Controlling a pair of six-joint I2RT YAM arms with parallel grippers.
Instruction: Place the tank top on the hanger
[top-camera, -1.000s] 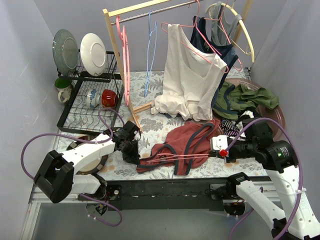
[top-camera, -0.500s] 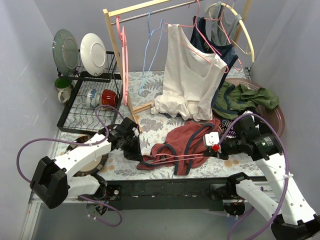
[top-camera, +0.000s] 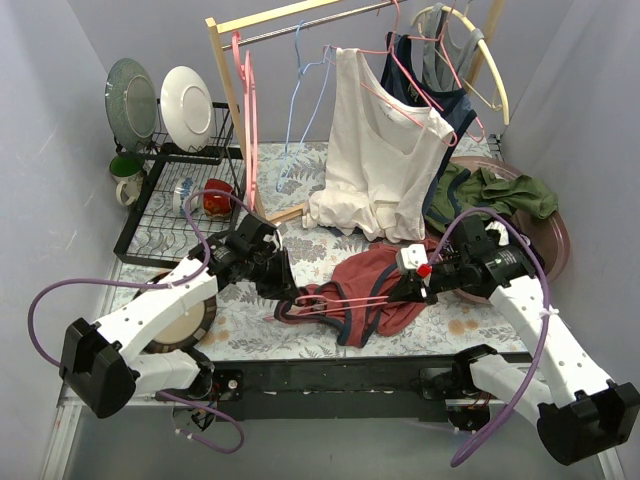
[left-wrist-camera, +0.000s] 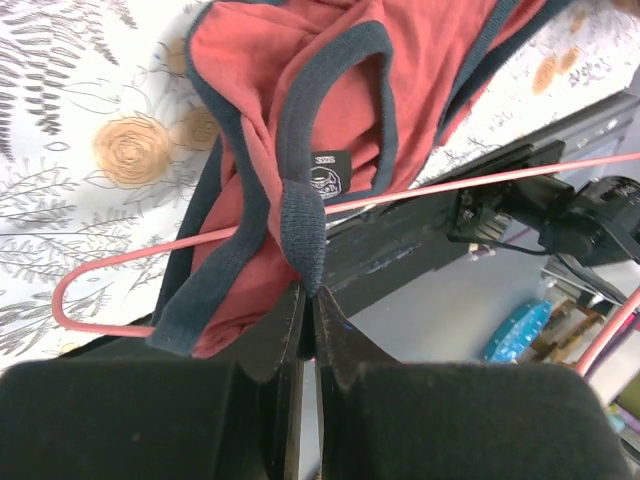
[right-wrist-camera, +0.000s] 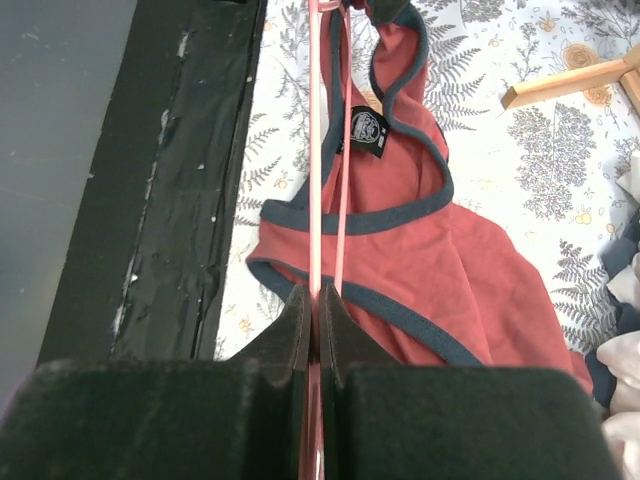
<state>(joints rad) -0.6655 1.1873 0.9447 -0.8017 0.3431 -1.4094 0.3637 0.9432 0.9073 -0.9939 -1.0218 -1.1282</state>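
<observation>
The rust-red tank top (top-camera: 368, 283) with navy trim lies bunched on the floral table, partly lifted at its left end. The thin pink wire hanger (top-camera: 345, 302) stretches across it, roughly level, between my two grippers. My left gripper (top-camera: 290, 293) is shut on a navy strap of the tank top (left-wrist-camera: 304, 235), with the hanger wire (left-wrist-camera: 420, 192) passing through the strap loop. My right gripper (top-camera: 408, 290) is shut on the hanger wire (right-wrist-camera: 315, 220), above the tank top (right-wrist-camera: 430, 260). The hanger's shoulder end curves at the lower left of the left wrist view.
A wooden rack (top-camera: 232, 90) carries a broad pink hanger (top-camera: 247, 120), a blue wire hanger (top-camera: 300, 100), a white tank top (top-camera: 375, 150) and a navy top (top-camera: 430, 80). A dish rack (top-camera: 175, 215) stands left. A basket of clothes (top-camera: 500, 200) sits right. A plate (top-camera: 185, 320) lies under my left arm.
Both grippers have moved away from the near edge and closer together, the left one lifting its end of the hanger and the tank top's left strap. The cloth is more bunched.
</observation>
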